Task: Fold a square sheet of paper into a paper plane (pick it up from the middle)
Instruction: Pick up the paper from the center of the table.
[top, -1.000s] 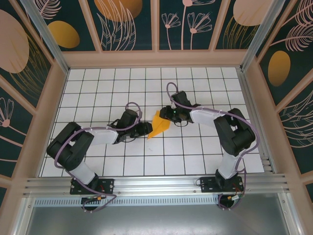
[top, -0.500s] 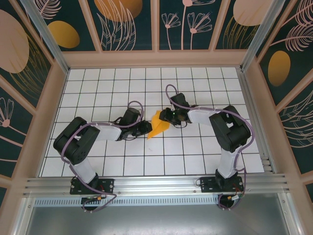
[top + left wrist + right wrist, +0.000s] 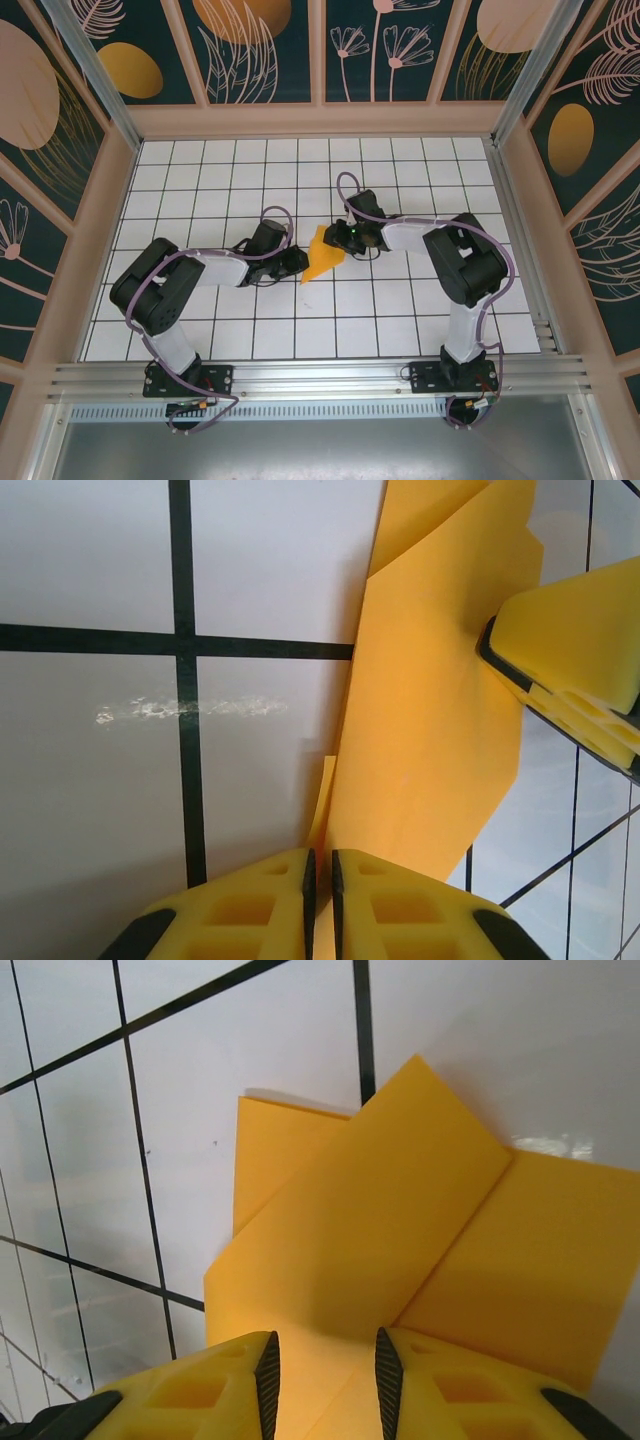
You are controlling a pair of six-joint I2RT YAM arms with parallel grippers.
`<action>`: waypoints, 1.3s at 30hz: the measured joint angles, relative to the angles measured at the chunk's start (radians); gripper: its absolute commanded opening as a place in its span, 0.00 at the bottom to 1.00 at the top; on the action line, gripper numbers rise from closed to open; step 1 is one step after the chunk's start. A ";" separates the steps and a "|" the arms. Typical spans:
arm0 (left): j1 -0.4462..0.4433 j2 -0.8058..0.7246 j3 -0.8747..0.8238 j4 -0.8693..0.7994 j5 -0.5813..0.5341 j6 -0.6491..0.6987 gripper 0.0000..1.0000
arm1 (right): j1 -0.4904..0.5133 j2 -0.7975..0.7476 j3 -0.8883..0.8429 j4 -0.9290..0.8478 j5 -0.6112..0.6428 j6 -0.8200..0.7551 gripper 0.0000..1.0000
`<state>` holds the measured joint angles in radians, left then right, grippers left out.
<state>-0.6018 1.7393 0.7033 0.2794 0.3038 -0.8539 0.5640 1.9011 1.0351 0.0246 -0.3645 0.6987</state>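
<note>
Left of the middle of the worktop: the left gripper, low over the tiles and pointing right. Clamps the narrow near tip of the paper, as its wrist camera shows, with fingers pressed almost together and the orange edge running into the thin slit between them.

At about the middle of the worktop, between the two arms: the paper itself, plain orange-yellow, folded into a wedge. Narrows to a point toward the near left and widens toward the far right. Overlaps in several layers with straight creases; lifts one flap to a sharp corner in the right wrist view.

Just right of it: the right gripper, reaching in from the right onto the wide end. Straddles the paper with jaws apart and orange filling the gap; cannot tell whether squeezing or merely around it.

Underneath: white tiles ruled by thin black lines, with a pale scuff across one line. Along the near edge, a metal rail. All around, dark teal walls with orange ovals and pale plant drawings in light wooden frames.
</note>
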 measured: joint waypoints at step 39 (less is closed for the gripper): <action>0.041 -0.007 -0.011 0.029 0.064 -0.012 0.30 | -0.006 0.011 -0.029 0.154 -0.090 0.177 0.18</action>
<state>-0.5606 1.7325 0.6918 0.3088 0.3676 -0.8658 0.5575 1.9121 1.0058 0.1791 -0.4549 0.8757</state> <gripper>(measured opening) 0.293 0.219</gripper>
